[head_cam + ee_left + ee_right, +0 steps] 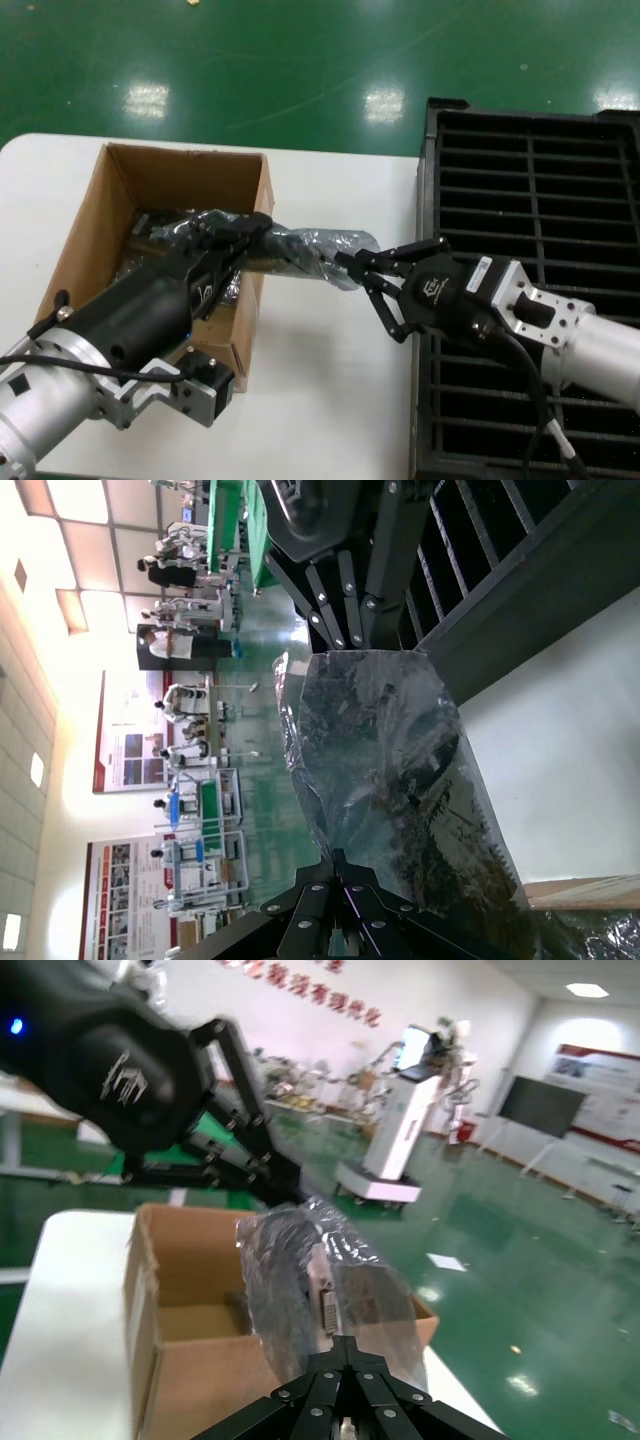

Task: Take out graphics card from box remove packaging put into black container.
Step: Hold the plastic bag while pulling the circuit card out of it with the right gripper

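Left claw (pixel 262 229) and right claw (pixel 345 262) both clamped on the packaging (pixel 310 248) ends.

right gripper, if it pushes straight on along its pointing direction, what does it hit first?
The right gripper is already shut on the packaging. Straight on lies the left gripper holding the bag's other end over the box wall. Probably that gripper first; depth unclear.

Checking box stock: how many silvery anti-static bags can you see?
2: one crinkly silvery anti-static bag held over the white table between the left claw and right claw; another inside the brown cardboard box. More may lie hidden.
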You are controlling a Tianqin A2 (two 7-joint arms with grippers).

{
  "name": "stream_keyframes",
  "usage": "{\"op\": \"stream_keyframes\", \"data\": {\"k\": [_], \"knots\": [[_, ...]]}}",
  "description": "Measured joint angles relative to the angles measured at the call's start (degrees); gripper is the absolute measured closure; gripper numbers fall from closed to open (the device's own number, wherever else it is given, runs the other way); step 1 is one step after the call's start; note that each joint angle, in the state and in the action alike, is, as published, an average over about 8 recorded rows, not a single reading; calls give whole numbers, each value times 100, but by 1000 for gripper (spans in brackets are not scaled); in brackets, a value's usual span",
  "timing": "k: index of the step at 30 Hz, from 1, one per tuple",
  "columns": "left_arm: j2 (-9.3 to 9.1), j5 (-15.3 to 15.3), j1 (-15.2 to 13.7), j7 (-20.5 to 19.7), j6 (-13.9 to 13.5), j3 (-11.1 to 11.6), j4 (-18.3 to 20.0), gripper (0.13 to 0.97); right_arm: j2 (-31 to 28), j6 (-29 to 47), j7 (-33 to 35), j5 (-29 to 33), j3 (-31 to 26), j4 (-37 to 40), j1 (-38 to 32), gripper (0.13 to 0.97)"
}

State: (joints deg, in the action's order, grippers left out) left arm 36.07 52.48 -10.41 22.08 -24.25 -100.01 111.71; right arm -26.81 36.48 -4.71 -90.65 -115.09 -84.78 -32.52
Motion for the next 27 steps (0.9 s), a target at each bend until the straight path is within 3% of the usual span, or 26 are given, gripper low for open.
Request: {"op": "stream_keyframes", "data": {"k": [12, 27], "knots": [[0, 0, 0, 0, 0, 0, 0, 958, 236, 764, 743, -59, -249, 904, -757, 960], [0, 0, 0, 0, 0, 0, 0, 958, 482, 939, 1184, -45, -294, 1403, -1011, 960]]}}
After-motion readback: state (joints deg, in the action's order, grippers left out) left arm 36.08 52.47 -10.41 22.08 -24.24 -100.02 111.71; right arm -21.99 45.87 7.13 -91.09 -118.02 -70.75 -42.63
